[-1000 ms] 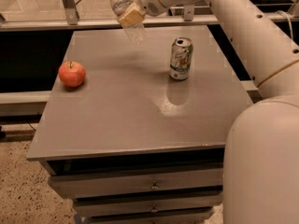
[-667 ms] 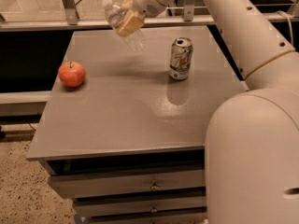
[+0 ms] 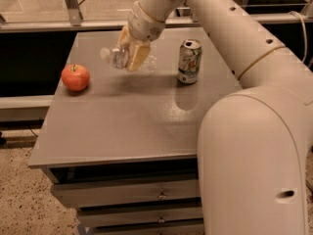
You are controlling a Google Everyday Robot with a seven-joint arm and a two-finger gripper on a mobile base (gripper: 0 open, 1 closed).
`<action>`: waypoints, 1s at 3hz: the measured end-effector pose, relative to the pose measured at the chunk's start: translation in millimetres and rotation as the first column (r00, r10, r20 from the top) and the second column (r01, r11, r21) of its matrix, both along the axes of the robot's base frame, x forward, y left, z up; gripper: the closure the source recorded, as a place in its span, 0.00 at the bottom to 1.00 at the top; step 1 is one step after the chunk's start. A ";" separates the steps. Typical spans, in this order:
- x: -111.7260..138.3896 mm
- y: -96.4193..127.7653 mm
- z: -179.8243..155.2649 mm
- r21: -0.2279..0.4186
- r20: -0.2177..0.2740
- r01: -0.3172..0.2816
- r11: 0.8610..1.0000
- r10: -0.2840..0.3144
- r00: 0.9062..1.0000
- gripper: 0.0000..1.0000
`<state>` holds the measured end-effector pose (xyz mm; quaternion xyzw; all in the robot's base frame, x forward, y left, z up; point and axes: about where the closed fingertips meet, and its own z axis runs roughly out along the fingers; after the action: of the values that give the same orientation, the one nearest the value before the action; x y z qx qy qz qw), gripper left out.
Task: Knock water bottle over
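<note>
The water bottle (image 3: 116, 58) is clear, with its white cap pointing left. It lies almost on its side just above the grey table top (image 3: 127, 126), in the back middle. My gripper (image 3: 131, 54) reaches down from the upper right, and its tan fingers (image 3: 138, 56) are closed around the bottle's middle. The bottle's lower end sticks out to the right of the fingers. The bottle does not touch the table.
A green-and-white soda can (image 3: 189, 61) stands upright to the right of the gripper. A red apple (image 3: 75, 77) sits near the table's left edge. My arm's large white body (image 3: 254, 155) fills the right foreground. Drawers (image 3: 146, 195) sit below the table front.
The gripper has come down and forward from the table's back edge with the bottle in it. The bottle has tipped from tilted to nearly horizontal, cap to the left.
</note>
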<state>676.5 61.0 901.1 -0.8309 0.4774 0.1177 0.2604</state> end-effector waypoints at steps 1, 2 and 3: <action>-40.5 0.8 -34.7 -0.169 -0.024 -0.205 0.964 0.204 0.979 1.00; -74.8 4.3 -63.2 -0.294 -0.060 -0.382 0.876 0.382 0.922 0.74; -75.5 4.5 -61.5 -0.296 -0.061 -0.386 0.874 0.386 0.921 0.51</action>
<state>601.0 65.6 839.5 -0.9393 0.3145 0.0926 0.1015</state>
